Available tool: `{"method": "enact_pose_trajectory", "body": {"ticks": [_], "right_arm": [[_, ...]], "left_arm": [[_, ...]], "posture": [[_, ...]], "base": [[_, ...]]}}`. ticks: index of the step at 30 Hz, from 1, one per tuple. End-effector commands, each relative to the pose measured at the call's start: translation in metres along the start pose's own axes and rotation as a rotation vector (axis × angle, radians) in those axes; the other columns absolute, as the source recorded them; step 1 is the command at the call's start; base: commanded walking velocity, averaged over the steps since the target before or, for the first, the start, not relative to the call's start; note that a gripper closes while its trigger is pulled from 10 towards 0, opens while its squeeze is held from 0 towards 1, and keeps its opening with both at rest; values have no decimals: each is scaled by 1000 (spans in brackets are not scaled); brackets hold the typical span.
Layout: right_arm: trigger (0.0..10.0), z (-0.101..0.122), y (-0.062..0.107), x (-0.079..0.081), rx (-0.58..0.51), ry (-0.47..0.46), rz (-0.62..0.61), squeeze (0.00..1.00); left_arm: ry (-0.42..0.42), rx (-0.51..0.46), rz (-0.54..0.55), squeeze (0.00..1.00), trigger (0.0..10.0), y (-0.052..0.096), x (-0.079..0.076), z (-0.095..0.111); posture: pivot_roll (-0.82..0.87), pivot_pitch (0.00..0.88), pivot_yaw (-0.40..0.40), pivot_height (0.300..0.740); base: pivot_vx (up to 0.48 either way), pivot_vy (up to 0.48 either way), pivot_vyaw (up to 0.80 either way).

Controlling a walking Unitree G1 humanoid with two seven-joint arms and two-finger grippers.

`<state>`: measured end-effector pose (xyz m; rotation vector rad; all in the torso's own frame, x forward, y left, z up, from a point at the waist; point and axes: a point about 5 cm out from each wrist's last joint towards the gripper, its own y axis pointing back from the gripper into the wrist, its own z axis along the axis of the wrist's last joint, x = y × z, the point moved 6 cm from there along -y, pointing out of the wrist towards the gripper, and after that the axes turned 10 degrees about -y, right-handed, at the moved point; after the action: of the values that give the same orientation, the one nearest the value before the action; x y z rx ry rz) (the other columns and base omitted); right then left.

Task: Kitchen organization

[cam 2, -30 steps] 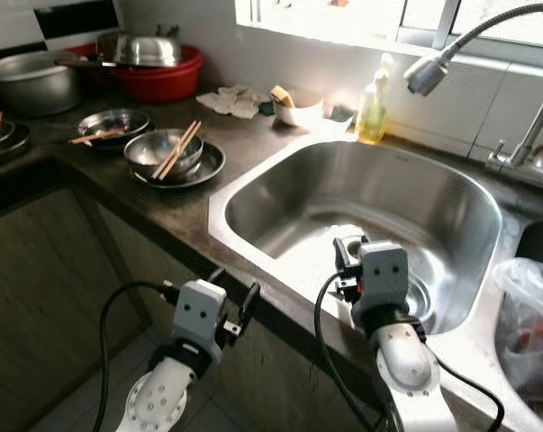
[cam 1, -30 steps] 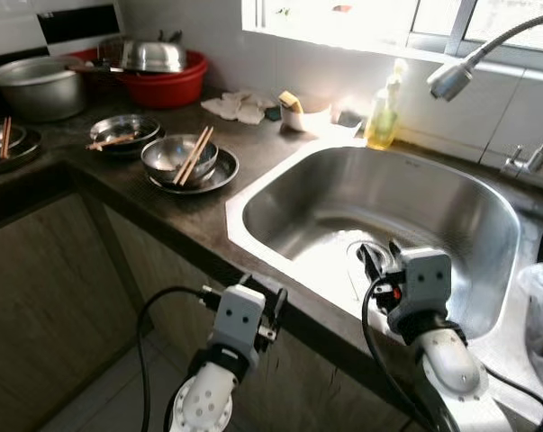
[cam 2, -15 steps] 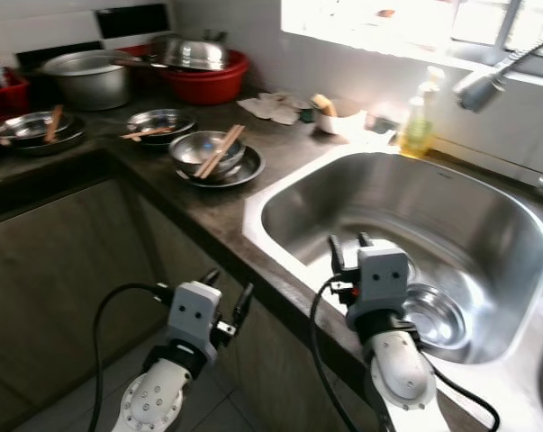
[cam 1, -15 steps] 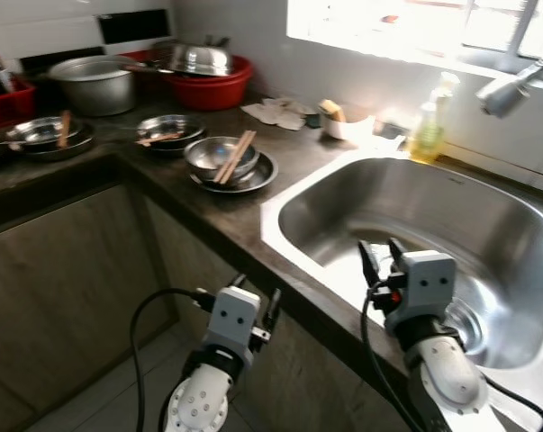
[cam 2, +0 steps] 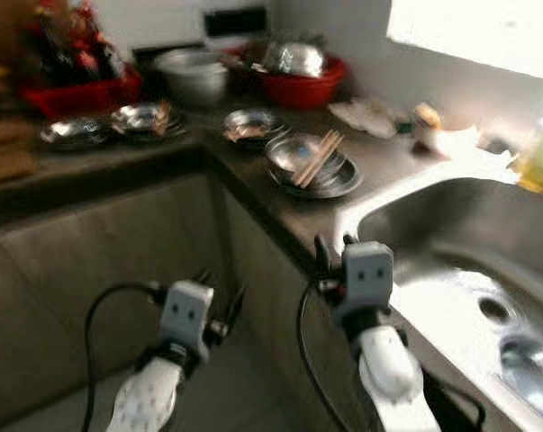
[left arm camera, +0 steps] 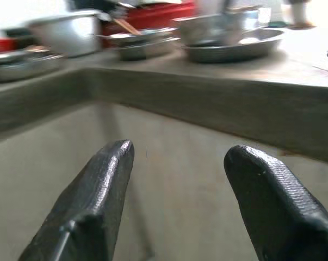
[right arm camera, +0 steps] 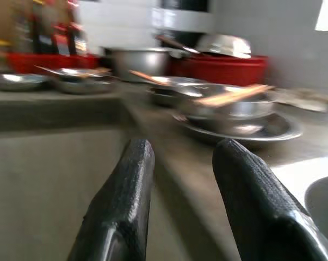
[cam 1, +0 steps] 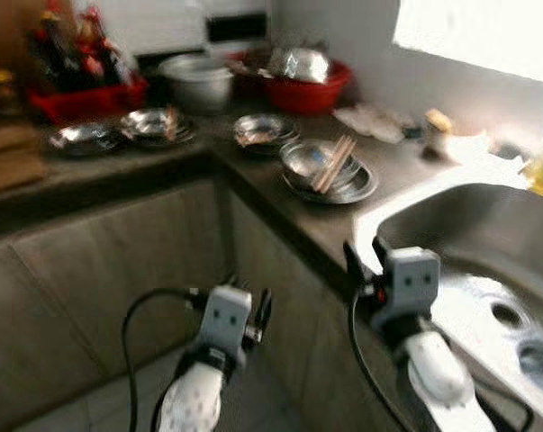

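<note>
Your right gripper point(right arm camera: 180, 163) hangs open and empty before the dark stone bench point(cam 1: 280, 193). Your left gripper point(left arm camera: 177, 163) hangs likewise below its edge. 2 wooden chopsticks point(cam 1: 334, 164) lie in a steel bowl point(cam 1: 314, 162).

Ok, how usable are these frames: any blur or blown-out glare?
Eye views: motion-blurred throughout, window blown white, glare on the sink. Left wrist view: fingers fairly sharp, counter dishes soft. Right wrist view: fingers fairly sharp, bowl with chopsticks blurred.

both white arms reach forward, left gripper point(cam 1: 260, 314) lower than right gripper point(cam 1: 366, 259) (jaws parted, empty).
</note>
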<state>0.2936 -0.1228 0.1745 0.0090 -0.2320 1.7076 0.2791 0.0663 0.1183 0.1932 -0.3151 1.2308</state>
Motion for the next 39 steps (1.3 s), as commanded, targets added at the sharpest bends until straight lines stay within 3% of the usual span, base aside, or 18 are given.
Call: {"method": "enact_pose_trajectory", "body": {"ticks": [1, 8, 14, 39], "right_arm": [[10000, -1, 0, -3, 4, 5, -11, 0], [10000, -1, -1, -1, 4, 2, -9, 0], [10000, -2, -3, 1, 12, 2, 1, 0], [10000, -5, -8, 2, 27, -3, 13, 0]], "left_arm": [[-8, -6, -10, 0, 10000, 0, -3, 3], [-5, -6, -11, 0, 10000, 0, -3, 3], [-13, -1, -8, 0, 10000, -2, -3, 2], [-22, 1, -15, 0, 10000, 0, -3, -1]], "posture": [[184, 0, -41, 740], [183, 0, -39, 740], [184, 0, -41, 740], [184, 0, -46, 740]], "base": [[0, 450, 800], [0, 440, 800], [0, 0, 783], [253, 0, 0]]}}
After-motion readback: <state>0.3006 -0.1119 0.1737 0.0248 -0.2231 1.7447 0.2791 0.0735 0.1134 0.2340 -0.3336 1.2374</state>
